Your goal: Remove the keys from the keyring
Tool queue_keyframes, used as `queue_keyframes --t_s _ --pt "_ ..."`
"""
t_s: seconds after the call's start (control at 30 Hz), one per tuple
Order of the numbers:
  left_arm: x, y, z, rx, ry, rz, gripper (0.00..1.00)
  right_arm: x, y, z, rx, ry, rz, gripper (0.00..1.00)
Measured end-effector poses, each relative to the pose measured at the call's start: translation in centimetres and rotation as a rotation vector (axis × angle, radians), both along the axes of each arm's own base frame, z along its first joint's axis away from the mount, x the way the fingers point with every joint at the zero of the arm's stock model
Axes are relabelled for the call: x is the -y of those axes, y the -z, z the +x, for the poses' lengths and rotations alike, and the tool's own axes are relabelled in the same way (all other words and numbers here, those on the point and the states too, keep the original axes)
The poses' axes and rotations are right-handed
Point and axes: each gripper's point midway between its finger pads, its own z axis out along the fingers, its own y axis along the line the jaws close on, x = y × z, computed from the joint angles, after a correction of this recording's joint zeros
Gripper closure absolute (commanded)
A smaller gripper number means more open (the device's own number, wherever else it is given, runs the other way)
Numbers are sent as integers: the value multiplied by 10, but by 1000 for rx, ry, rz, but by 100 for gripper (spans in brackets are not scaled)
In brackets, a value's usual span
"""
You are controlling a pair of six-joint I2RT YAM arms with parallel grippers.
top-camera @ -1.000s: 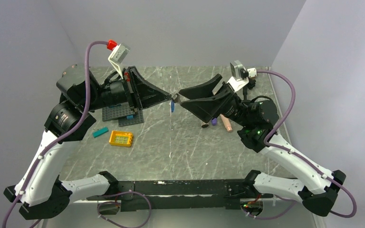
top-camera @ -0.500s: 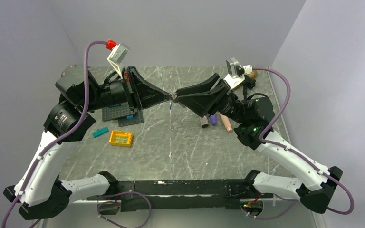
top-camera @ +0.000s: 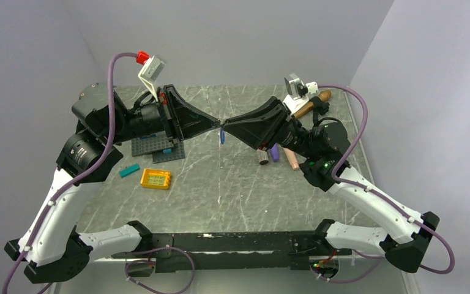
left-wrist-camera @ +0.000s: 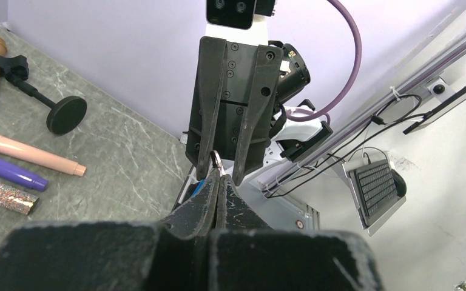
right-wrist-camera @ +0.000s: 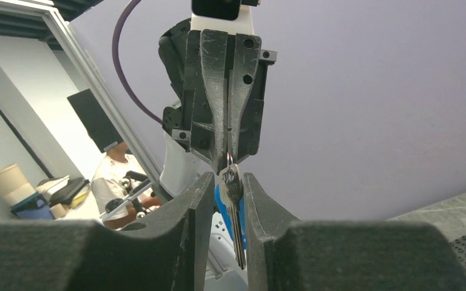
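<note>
Left end effector (top-camera: 218, 124) is pinched shut on the top of the keyring (top-camera: 221, 136), its blue loop dangling high above the middle of the surface (top-camera: 232, 190). The silver key (right-wrist-camera: 235, 209) hangs from it, so nothing's off yet! Right end effector (right-wrist-camera: 228, 179) straddles that key, jaws slightly apart, not clamped.

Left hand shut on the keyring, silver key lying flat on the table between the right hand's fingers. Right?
No: the silver key hangs in mid-air from the keyring pinched in the shut left hand, between the right hand's fingers. The right wrist view shows it.
</note>
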Motion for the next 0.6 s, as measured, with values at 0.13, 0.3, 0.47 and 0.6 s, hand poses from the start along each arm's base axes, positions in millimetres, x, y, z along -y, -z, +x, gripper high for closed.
queue_keyframes --t_s 0.13,0.3,0.47,0.6 --pt "0 0 0 -1 2 1 100 -1 2 0 -3 -1 -9 78" --pt "1 0 0 0 1 0 100 -1 2 0 1 1 -14 88" --pt "1 0 1 2 -3 1 100 -1 -1 -1 12 0 -15 94" --pt "1 1 2 15 -9 5 100 -1 0 0 15 6 -22 100"
